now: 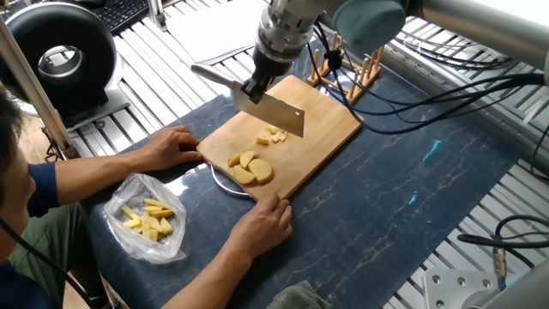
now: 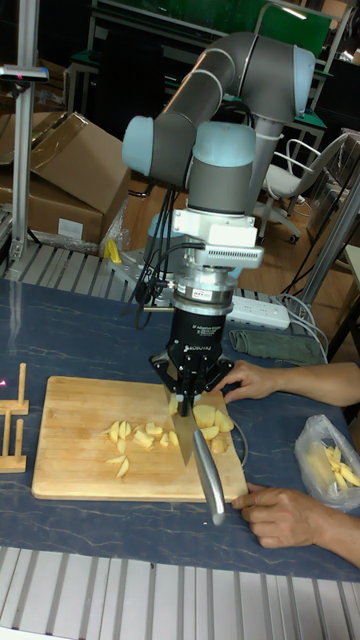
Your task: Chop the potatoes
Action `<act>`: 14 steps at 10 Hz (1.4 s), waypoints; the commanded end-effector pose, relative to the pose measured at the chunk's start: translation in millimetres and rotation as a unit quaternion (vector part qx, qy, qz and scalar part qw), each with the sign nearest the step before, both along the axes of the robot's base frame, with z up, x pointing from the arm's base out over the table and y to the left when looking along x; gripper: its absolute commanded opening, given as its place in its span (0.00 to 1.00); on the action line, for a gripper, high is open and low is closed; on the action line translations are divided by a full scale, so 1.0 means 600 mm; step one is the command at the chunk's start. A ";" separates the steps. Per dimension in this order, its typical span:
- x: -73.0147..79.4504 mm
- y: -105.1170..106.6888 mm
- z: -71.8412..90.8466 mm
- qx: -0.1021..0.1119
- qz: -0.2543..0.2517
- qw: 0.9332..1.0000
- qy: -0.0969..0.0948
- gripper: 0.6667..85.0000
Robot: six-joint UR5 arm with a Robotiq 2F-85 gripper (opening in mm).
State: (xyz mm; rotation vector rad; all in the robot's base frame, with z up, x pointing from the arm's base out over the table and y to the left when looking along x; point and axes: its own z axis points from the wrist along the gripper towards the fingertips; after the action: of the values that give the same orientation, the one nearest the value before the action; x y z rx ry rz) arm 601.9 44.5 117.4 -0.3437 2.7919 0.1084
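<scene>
Pale potatoes lie below the gripper (clamped on the cleaver); only the tall view shows thin sticks scattered, long axes mixed.

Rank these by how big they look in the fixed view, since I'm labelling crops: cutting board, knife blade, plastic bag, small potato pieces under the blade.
1. Cutting board, clearly largest.
2. Plastic bag; it sits nearer the camera, which may inflate it.
3. Knife blade.
4. Small potato pieces, smallest.
</scene>
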 end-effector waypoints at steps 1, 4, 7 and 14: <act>0.013 0.017 -0.014 0.014 -0.003 1.000 -0.009 0.00; 0.010 0.029 -0.036 0.012 0.000 1.000 -0.017 0.00; 0.011 0.027 -0.043 0.011 0.003 1.000 -0.020 0.00; 0.014 0.028 -0.054 0.014 0.004 1.000 -0.026 0.00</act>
State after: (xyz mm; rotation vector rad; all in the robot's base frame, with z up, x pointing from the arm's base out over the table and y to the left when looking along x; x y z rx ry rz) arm 608.9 60.9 84.7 -0.3575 2.7404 0.1242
